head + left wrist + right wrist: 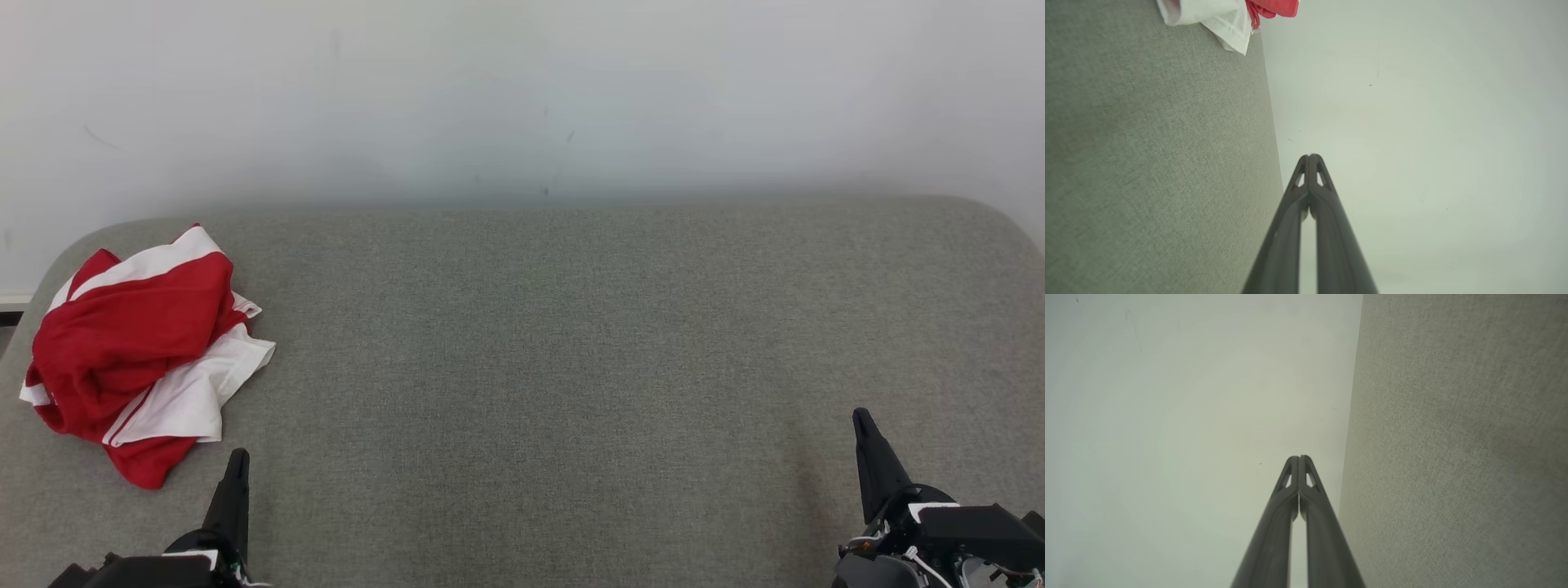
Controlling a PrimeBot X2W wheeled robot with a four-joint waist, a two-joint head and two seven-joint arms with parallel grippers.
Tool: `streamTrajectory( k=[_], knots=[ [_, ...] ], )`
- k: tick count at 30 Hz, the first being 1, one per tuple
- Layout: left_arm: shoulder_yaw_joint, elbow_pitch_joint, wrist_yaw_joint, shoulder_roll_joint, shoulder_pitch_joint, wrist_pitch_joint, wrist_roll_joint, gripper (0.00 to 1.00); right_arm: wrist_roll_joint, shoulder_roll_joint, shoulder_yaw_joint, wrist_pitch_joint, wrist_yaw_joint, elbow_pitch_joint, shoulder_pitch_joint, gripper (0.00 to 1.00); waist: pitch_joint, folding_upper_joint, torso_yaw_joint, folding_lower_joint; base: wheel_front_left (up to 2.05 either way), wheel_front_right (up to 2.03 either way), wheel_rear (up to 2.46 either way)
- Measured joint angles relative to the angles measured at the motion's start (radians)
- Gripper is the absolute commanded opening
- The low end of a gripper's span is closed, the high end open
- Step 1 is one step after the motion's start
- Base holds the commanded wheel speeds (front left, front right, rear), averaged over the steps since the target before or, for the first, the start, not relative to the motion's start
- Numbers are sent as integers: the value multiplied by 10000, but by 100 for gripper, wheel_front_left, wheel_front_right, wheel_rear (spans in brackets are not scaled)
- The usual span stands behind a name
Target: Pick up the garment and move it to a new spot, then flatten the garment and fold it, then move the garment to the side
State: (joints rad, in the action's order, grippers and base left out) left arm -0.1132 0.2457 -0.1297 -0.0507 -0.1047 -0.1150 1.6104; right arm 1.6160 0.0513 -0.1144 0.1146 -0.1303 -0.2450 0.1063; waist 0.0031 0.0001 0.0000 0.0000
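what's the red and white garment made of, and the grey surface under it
The garment: probably thin, soft sports jersey, matte; it crumples in loose folds. The grey surface: seemingly woven upholstery cloth over padding, matte; a fine flecked weave and rounded corners show.

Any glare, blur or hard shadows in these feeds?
Head view: soft even light, no glare; the crumpled red-and-white garment is sharp, a faint shadow lies beside the right gripper. Left wrist view: the garment's edge looks slightly soft. Right wrist view: white wall has a greenish cast.
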Motion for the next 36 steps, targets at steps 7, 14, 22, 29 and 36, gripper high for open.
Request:
streamTrajectory(
  k=[7,14,22,29,36],
  knots=[
    [25,182,6,19,143,2,0,100,12,-23,21,-6,15,-203,-160,100,0,0,0,0,0,0,0],
    [123,401,8,71,449,188,-86,100,-48,-58,184,-194,58,-458,-524,100,6,-1,3,0,0,0,0],
    [150,209,10,71,449,591,-1060,100,-857,-48,454,-591,56,-343,-524,100,20,-1,4,0,0,0,0],
    [151,-201,199,69,450,888,-2663,100,-2320,-46,497,-899,56,-46,-523,100,42,0,4,0,0,0,0],
    [330,-573,420,65,465,1156,-4445,100,-3852,-46,686,-1181,56,215,-531,100,67,0,15,0,0,0,0]
  ],
)
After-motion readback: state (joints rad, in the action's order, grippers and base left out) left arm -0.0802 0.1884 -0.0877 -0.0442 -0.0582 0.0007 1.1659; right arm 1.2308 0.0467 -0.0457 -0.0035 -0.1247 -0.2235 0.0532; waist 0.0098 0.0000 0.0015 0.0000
